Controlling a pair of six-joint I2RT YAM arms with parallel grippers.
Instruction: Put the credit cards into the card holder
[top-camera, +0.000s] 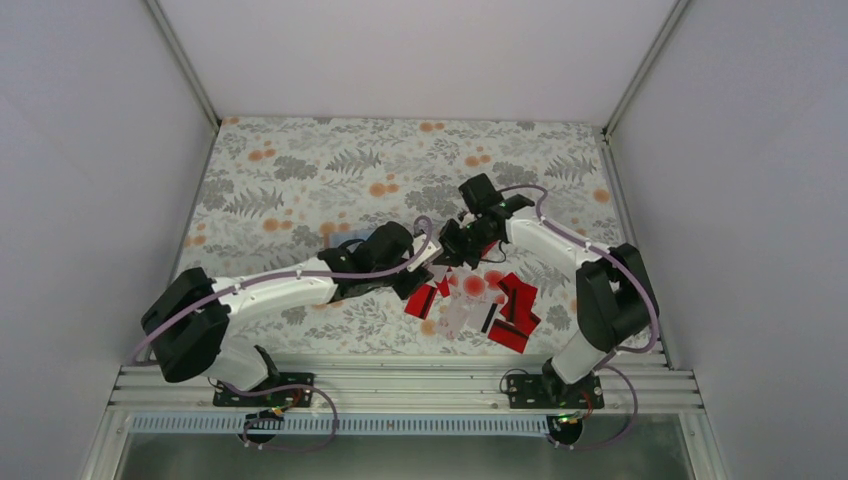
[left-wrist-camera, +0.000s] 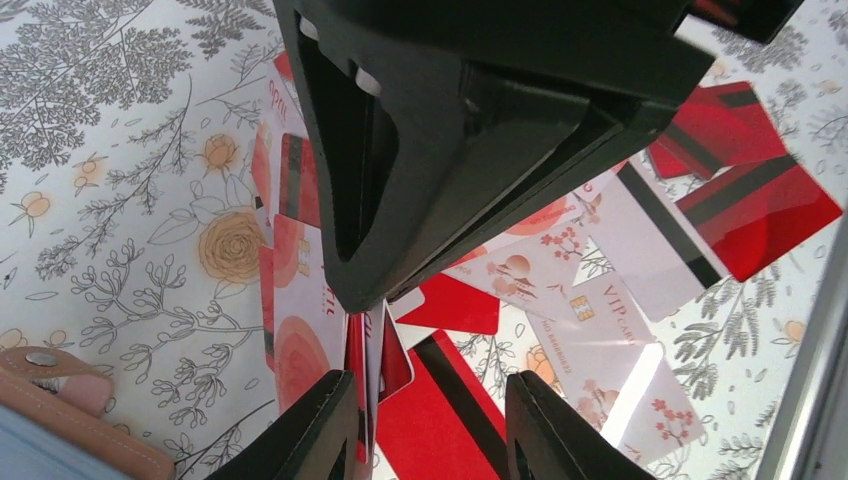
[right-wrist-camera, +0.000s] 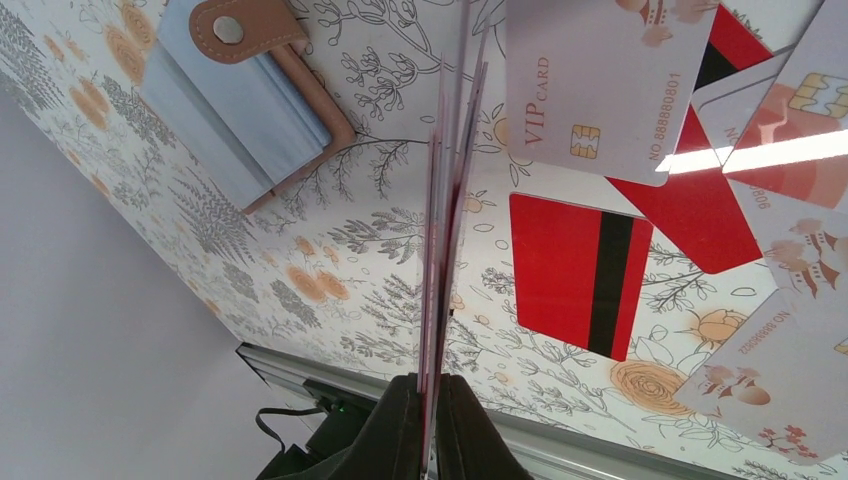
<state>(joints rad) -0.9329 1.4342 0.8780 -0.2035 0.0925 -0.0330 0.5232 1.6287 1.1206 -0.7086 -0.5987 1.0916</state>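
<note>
My right gripper (right-wrist-camera: 428, 400) is shut on a thin stack of credit cards (right-wrist-camera: 445, 200), seen edge-on and held above the table. In the left wrist view that stack (left-wrist-camera: 366, 385) stands between my left gripper's fingers, against the left finger (left-wrist-camera: 305, 430) and with a gap to the right finger (left-wrist-camera: 550, 430). The left gripper (left-wrist-camera: 430, 435) is open around it. Both grippers meet mid-table (top-camera: 445, 255). Loose red and white cards (top-camera: 495, 300) lie scattered below. The tan card holder (right-wrist-camera: 250, 110) lies open beside them, showing a pale blue-grey inside; its edge (left-wrist-camera: 70, 420) also shows at the bottom left of the left wrist view.
Floral cloth (top-camera: 300, 180) covers the table, with white walls on three sides. A metal rail (top-camera: 400, 385) runs along the near edge. Loose cards include a red one with a black stripe (right-wrist-camera: 580, 270) and a white VIP card (right-wrist-camera: 600, 90).
</note>
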